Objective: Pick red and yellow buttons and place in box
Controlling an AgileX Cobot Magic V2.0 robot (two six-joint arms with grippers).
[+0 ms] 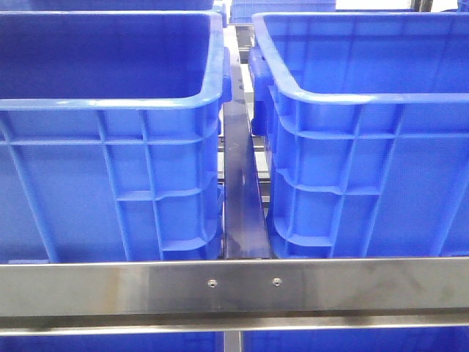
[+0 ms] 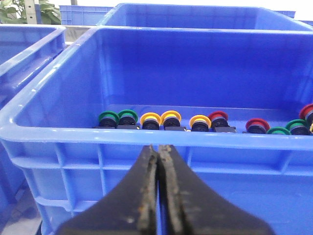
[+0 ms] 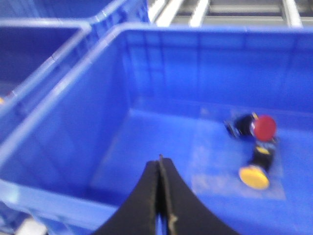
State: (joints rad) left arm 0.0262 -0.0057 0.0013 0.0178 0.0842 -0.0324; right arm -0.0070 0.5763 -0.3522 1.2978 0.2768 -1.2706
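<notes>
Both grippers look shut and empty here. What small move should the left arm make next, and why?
Probably open the left gripper and reach over the bin's near rim toward a yellow button. The jaws are closed on nothing outside the bin, and the buttons sit just beyond its near rim.

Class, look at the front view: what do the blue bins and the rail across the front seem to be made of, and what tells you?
Blue bins: apparently moulded plastic, semi-glossy; uniform colour, ribbed walls and rounded rims suggest it.
Rail: probably stainless steel or aluminium, brushed; grey sheen, blurred reflections and two small screw heads suggest it.
</notes>
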